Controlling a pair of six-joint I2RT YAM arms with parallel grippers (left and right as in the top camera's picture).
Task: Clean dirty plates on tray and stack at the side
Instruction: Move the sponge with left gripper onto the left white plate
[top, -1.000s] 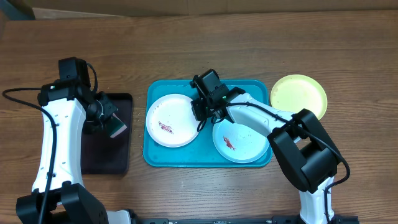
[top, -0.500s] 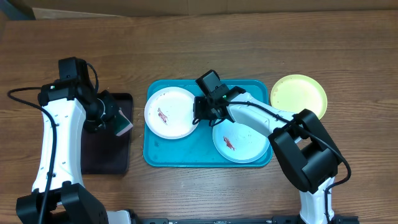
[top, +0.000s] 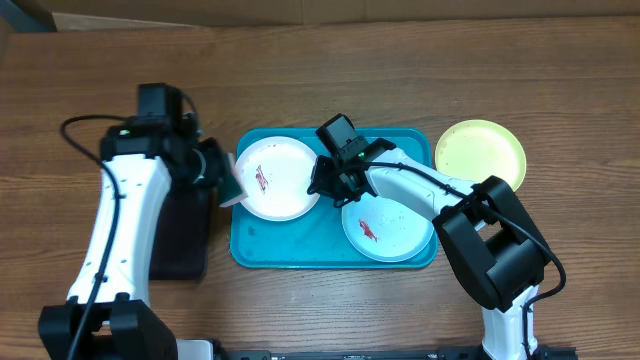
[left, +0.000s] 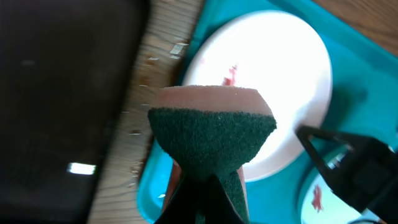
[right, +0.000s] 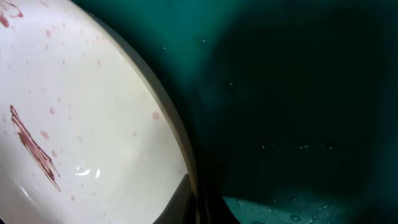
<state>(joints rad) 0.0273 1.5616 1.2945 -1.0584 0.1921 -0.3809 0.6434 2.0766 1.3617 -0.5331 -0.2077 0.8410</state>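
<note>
Turquoise tray (top: 250, 255), table centre: white plate (top: 277, 178) at its left and another (top: 385, 228) at near right, both smeared red. Yellow-green plate (top: 480, 152) lies on the table just right of it. Right gripper (top: 322, 185) pinches the left plate's right rim; left gripper (top: 215, 168) clamps a green sponge (left: 211, 134) over its left edge. Risk: scrubbing force may drag the thin rim out of the pinch.
</note>
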